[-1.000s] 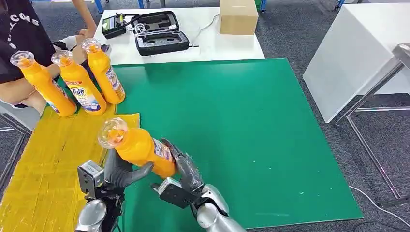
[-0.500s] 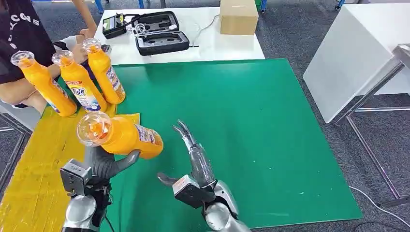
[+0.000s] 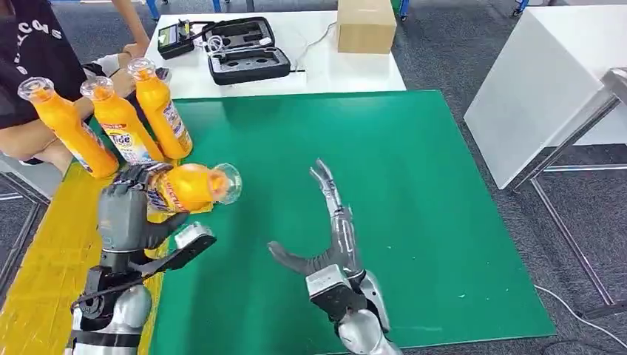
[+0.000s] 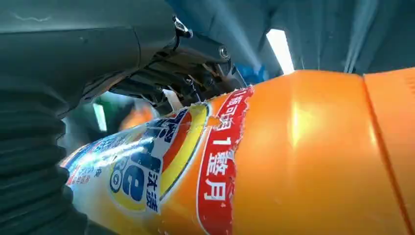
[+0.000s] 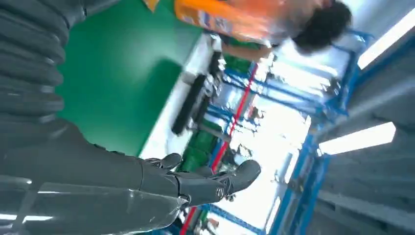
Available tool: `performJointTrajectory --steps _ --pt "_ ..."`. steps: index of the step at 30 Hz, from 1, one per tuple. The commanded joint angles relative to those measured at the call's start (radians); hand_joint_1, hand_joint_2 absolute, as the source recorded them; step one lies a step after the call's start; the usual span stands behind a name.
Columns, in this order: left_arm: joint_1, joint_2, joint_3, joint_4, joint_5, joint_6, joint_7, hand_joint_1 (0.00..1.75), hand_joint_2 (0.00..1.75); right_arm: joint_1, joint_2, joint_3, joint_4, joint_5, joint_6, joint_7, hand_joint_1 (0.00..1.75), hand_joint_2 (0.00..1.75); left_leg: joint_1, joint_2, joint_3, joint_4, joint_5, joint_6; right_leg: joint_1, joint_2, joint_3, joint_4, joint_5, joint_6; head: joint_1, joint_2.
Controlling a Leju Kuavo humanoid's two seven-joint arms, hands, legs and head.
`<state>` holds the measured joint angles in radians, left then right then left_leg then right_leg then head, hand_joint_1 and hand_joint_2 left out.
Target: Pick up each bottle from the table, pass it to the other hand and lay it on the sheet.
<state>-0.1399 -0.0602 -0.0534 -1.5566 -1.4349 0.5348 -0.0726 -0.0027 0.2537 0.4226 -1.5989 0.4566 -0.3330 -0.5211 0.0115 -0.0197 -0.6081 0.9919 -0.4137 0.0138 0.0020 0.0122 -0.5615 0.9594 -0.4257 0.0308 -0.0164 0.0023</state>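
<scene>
Green mat: from centre toward 3 o'clock and 12 o'clock it is open; a hand can pass freely there.
Right hand: holds nothing, fingers spread, above the mat near 6 o'clock; it takes the room there.
Left hand: grips a bottle lying sideways at 9 o'clock, over the edge of the yellow sheet.
Three upright bottles: stand in a row at 10 o'clock and block the far end of the sheet.
Person: sits just behind the bottles, at 10 o'clock.
Black case and cardboard box: at 12 o'clock, on the white table beyond the mat.
</scene>
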Motion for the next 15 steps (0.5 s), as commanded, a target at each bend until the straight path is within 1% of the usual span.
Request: performJointTrajectory --steps 1,2,3,4,5,6,7,8,9,10,11,12,13,14,15 --pt "-0.292 0.276 -0.285 0.578 -0.136 -0.099 0.282 1.75 1.75 0.016 -0.047 -0.146 -0.166 -0.036 -0.012 -0.028 0.0 1.75 0.0 -0.007 0.003 -0.002 0.002 0.0 0.0 -0.009 0.005 -0.001 -0.002 0.0 0.0 0.0" --pt "-0.305 0.255 -0.255 0.622 -0.136 -0.123 0.261 1.75 1.75 0.02 -0.048 -0.149 -0.172 -0.035 -0.017 -0.028 0.0 1.75 0.0 -0.005 0.005 -0.001 0.001 -0.001 0.001 -0.008 0.007 -0.001 -0.002 -0.001 0.0 0.0" --pt "-0.317 0.246 -0.244 0.656 -0.136 -0.149 0.247 1.75 1.75 0.021 -0.048 -0.152 -0.175 -0.034 -0.02 -0.029 0.0 1.75 -0.001 -0.002 0.004 -0.002 0.001 0.0 0.0 -0.005 0.004 -0.001 -0.001 -0.001 0.0 0.0" --pt "-0.322 0.246 -0.246 0.666 -0.136 -0.148 0.247 1.75 1.75 0.022 -0.049 -0.153 -0.176 -0.034 -0.019 -0.03 0.0 1.75 -0.001 -0.002 0.007 -0.002 0.0 -0.001 0.0 -0.006 0.007 -0.001 -0.002 -0.001 -0.001 0.0" --pt "-0.322 0.246 -0.246 0.666 -0.136 -0.148 0.247 1.75 1.75 0.022 -0.049 -0.153 -0.176 -0.034 -0.019 -0.03 0.0 1.75 -0.001 -0.001 0.004 -0.002 0.001 0.0 0.0 -0.005 0.004 -0.001 -0.001 0.0 0.0 0.0" --pt "-0.322 0.246 -0.246 0.666 -0.136 -0.148 0.247 1.75 1.75 0.022 -0.049 -0.153 -0.176 -0.034 -0.019 -0.03 0.0 1.75 -0.001 -0.002 0.007 -0.002 0.0 -0.001 0.0 -0.006 0.008 -0.002 -0.002 0.0 0.0 0.0" --pt "-0.337 0.248 -0.271 0.706 -0.136 -0.183 0.274 1.75 1.75 0.022 -0.046 -0.158 -0.172 -0.038 -0.016 -0.029 0.0 1.75 0.0 0.0 0.004 -0.001 0.0 -0.001 0.0 -0.002 0.005 0.0 -0.001 0.0 0.0 0.0" --pt "-0.349 0.253 -0.288 0.737 -0.136 -0.185 0.302 1.75 1.75 0.019 -0.046 -0.159 -0.167 -0.041 -0.01 -0.027 0.0 1.75 0.0 0.001 0.004 -0.001 0.0 -0.001 0.0 -0.002 0.004 0.0 -0.001 0.0 0.0 0.0" --pt "-0.368 0.259 -0.319 0.784 -0.136 -0.153 0.341 1.75 1.75 0.016 -0.046 -0.158 -0.158 -0.042 -0.004 -0.026 0.0 1.75 0.0 0.001 0.007 -0.001 -0.001 -0.001 0.0 -0.003 0.007 0.0 -0.003 0.0 0.0 0.0" --pt "-0.379 0.241 -0.284 0.838 -0.136 -0.117 0.331 1.75 1.75 0.01 -0.048 -0.153 -0.144 -0.042 0.0 -0.025 0.0 1.75 0.0 0.002 0.004 -0.001 0.0 -0.001 0.0 -0.002 0.004 0.0 -0.001 0.0 0.0 0.0" --pt "-0.393 0.237 -0.275 0.882 -0.136 -0.087 0.33 0.19 1.75 0.007 -0.05 -0.149 -0.133 -0.042 0.0 -0.026 0.0 1.75 0.0 0.001 0.007 -0.002 -0.001 -0.001 0.0 -0.003 0.007 -0.001 -0.002 0.0 0.0 0.0" --pt "-0.416 0.254 -0.327 0.937 -0.136 -0.057 0.401 0.0 1.75 0.002 -0.051 -0.142 -0.121 -0.042 -0.002 -0.027 0.0 1.75 0.0 0.002 0.004 -0.001 0.0 -0.001 0.0 -0.002 0.005 0.0 -0.001 0.0 0.0 0.0" --pt "-0.421 0.252 -0.317 0.963 -0.136 -0.039 0.406 0.0 1.75 0.0 -0.051 -0.138 -0.115 -0.043 -0.005 -0.027 0.0 1.75 0.0 0.002 0.007 -0.002 -0.001 -0.001 0.0 -0.002 0.008 -0.001 -0.002 0.0 0.0 0.0" --pt "-0.423 0.243 -0.287 0.988 -0.136 -0.017 0.4 0.0 1.75 0.0 -0.055 -0.135 -0.111 -0.044 -0.007 -0.027 0.0 1.75 0.0 0.002 0.004 -0.001 0.0 -0.001 0.0 -0.001 0.005 -0.001 0.0 0.0 0.0 0.0" --pt "-0.422 0.231 -0.247 1.0 -0.129 -0.017 0.388 0.0 1.75 0.002 -0.057 -0.137 -0.109 -0.046 -0.006 -0.022 0.0 1.75 0.0 0.001 0.006 -0.002 0.0 -0.001 0.0 -0.002 0.006 -0.001 -0.001 0.0 0.0 0.0"
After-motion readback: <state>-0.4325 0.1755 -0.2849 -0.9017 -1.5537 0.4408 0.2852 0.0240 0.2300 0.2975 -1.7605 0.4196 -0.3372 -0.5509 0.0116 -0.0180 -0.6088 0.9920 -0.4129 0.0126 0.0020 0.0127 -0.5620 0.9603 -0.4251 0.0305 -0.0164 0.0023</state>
